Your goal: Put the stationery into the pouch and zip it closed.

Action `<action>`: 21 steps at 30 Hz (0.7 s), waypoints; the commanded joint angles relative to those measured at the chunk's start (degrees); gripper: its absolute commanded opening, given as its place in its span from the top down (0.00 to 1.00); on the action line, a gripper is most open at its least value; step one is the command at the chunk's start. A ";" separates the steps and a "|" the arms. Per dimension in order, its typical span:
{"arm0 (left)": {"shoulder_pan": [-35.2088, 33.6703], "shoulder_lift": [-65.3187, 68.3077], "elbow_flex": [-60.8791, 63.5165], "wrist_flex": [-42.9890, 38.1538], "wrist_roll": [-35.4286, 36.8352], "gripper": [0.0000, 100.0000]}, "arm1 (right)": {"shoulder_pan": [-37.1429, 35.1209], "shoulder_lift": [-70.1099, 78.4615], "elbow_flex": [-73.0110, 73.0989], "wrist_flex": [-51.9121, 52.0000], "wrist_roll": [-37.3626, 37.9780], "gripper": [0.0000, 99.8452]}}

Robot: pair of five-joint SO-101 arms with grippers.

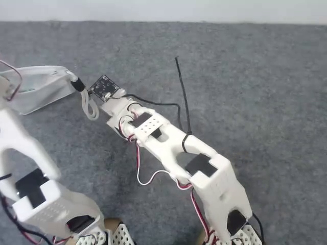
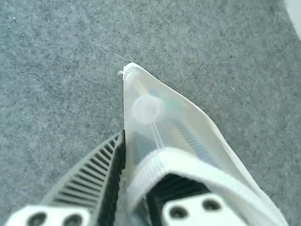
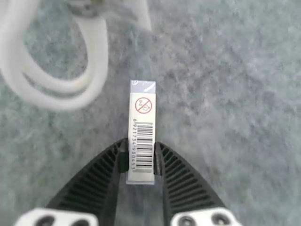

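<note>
1. Left arm (image 1: 25, 148): it rises along the left edge of the grey carpet (image 1: 255, 76), with its wrist at the far left.
2. Left gripper (image 2: 136, 160): its jaws are pressed together on one edge of the pouch (image 1: 38, 89). One ribbed finger lies outside the wall and the other behind it.
3. Pouch: it is translucent white, at the far left of the carpet, and tapers away from the gripper. A round shape and a ruled strip show faintly through the wall. Whether it rests on the carpet cannot be told.
4. Loop cord (image 1: 91, 108): it is white and hangs from the pouch's dark end, just beside the right arm's wrist.
5. Right arm (image 1: 168, 143): it is stretched from the near edge toward the pouch, with a black cable running along it.
6. Right gripper (image 3: 141, 149): it is clamped on the lower end of a white piece (image 3: 142, 106) that carries a barcode label. The piece's free end points at the loop cord and stands near it but apart from it.
</note>
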 commanded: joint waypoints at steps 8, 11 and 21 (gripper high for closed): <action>0.44 -1.23 -1.10 -1.76 0.70 0.99 | 4.53 -15.96 -2.55 18.51 0.35 0.99; 0.44 -1.23 -1.10 -1.76 0.70 0.99 | 4.53 -18.59 -2.55 22.64 0.35 0.99; 0.26 -1.23 -1.10 -1.76 0.62 0.99 | 6.02 -26.24 -9.14 38.90 0.88 0.99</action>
